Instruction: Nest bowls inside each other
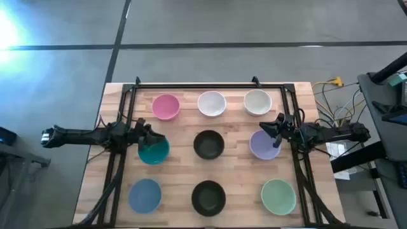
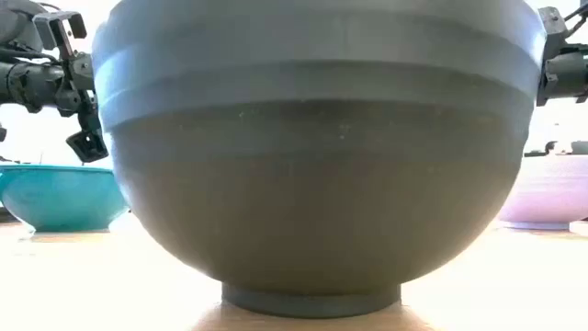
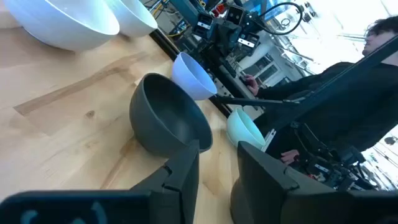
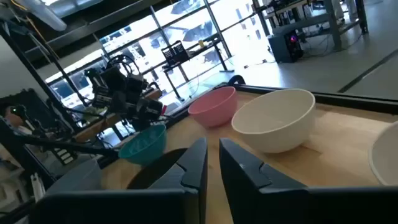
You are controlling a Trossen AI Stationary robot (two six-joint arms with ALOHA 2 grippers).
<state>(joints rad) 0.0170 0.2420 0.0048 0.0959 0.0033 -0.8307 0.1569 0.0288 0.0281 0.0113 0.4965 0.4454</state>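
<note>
- The worktop (image 1: 184, 130) carries nine separate bowls in three rows, none nested yet.
- Left arm reaches in from the left edge; the left gripper (image 1: 147, 135) hovers over the teal bowl (image 1: 154, 152), fingers a small gap apart, holding nothing.
- Right gripper (image 1: 277, 127) hangs above the lavender bowl (image 1: 264, 145), fingers nearly closed, empty.
- Risk: a rim pinch may tip or skid a bowl into the centre black bowl (image 1: 208, 144).

Light butcher-block wooden table (image 1: 184, 137) on a grey floor (image 1: 254, 22). Black metal frame (image 1: 210, 84) runs along the table's far edge and down both sides. Yellow cables (image 1: 332, 83) lie off the far right corner. A person in dark clothing (image 3: 348, 81) stands beyond the table.
</note>
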